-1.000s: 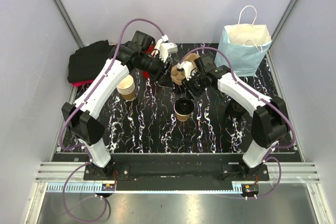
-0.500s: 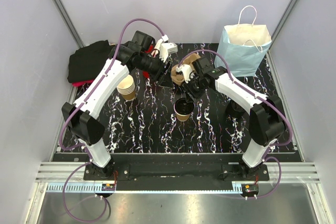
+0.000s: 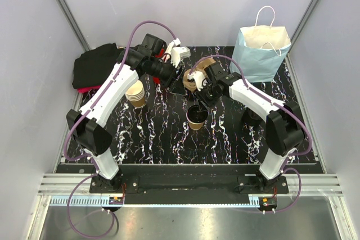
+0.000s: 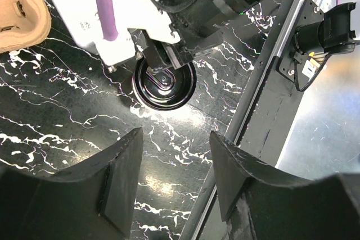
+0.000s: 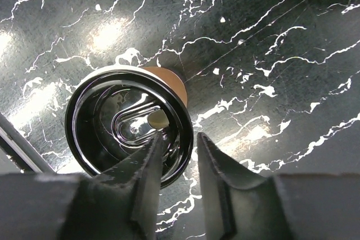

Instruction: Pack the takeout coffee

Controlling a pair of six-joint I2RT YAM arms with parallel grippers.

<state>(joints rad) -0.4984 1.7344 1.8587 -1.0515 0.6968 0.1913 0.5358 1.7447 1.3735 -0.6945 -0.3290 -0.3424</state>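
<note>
My right pincer (image 5: 179, 139) hangs directly over the takeout coffee (image 5: 130, 123). Its two fingers are parted only narrowly and hold nothing, with the near edge of the black lid (image 5: 90, 133) lined up in the gap between them. The cup stands upright in the middle of the table (image 3: 157, 139), apart from the pulp carrier (image 4: 17, 15) and well apart from the blue paper bag (image 3: 260, 54). My worry is the grip: if I close on the lid's rim alone, the lid may pop off or the thin wall may buckle, and the contents spill (I cannot see whether the cup is full). Pinched at one side, the cup would also hang off-centre and may swing or slip on the lift. If I come down slightly off line, a fingertip lands on the lid and tips the tapered cup over. My left pincer (image 4: 175, 144) is half open and empty, hovering near; a careless lift may bring the two arms together.
</note>
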